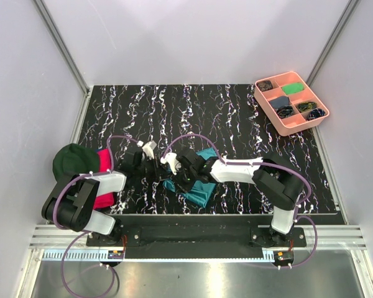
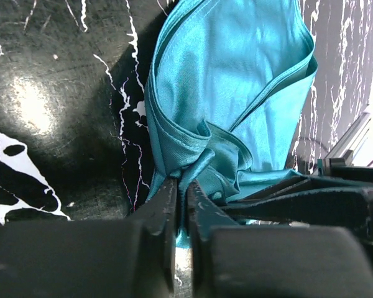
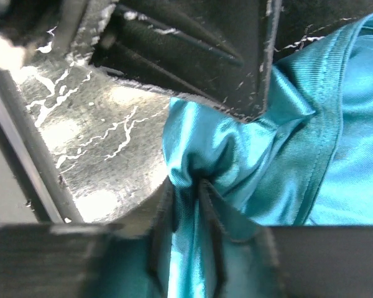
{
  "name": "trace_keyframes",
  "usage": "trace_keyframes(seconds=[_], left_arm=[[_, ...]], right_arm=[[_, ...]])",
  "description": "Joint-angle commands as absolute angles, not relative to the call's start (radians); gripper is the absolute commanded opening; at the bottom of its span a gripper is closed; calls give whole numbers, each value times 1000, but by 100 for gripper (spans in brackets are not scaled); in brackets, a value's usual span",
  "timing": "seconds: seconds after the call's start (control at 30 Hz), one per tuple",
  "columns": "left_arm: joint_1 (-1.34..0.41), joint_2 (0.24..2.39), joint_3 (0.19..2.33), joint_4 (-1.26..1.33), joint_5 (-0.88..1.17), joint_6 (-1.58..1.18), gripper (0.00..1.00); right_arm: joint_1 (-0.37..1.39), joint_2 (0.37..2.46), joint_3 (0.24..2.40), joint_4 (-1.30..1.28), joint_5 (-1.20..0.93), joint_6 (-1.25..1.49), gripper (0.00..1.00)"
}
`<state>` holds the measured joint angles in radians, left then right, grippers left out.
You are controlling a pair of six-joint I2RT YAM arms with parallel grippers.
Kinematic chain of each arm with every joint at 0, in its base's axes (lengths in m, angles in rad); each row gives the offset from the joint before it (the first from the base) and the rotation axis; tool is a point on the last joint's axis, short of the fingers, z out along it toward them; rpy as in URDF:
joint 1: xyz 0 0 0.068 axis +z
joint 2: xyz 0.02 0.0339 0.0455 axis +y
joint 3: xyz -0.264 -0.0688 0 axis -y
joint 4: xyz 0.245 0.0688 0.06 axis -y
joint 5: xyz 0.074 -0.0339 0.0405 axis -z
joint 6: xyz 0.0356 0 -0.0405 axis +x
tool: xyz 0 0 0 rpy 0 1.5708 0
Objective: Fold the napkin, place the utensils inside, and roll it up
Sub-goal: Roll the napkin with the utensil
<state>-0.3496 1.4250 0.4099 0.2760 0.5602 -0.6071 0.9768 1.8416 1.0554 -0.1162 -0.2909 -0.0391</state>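
The teal napkin (image 1: 199, 189) lies bunched and partly folded on the black marbled table, near the front middle. My left gripper (image 1: 156, 162) meets it from the left; in the left wrist view the jaws pinch a hem fold of the napkin (image 2: 236, 81) between them, gripper (image 2: 181, 186). My right gripper (image 1: 177, 167) comes in from the right and is slightly open around a gathered fold of the same napkin (image 3: 336, 143), gripper (image 3: 188, 186). The two grippers sit close together at the cloth's left edge. The utensils are out of view.
A pink tray (image 1: 294, 127) with compartments of small items stands at the back right. A dark green cap (image 1: 74, 160) and a bright pink-red cloth (image 1: 103, 162) lie at the left, by the left arm. The table's front edge runs just below the napkin.
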Motion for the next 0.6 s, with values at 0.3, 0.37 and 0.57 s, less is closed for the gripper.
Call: trace_keyframes(seconds=[0.3,0.37,0.57], left_arm=[[-362,1434,492,121,549,-584,0],[-362,1437,500,109,551,-586,0],[-362,1443,509,92,557,-586,0]], right_arm=[[1051,1713,1015,-195,-29,-58,62],[1077,1716,1020,-184,24,-67,63],[1103,1773,1042,-167,70,-90,65]])
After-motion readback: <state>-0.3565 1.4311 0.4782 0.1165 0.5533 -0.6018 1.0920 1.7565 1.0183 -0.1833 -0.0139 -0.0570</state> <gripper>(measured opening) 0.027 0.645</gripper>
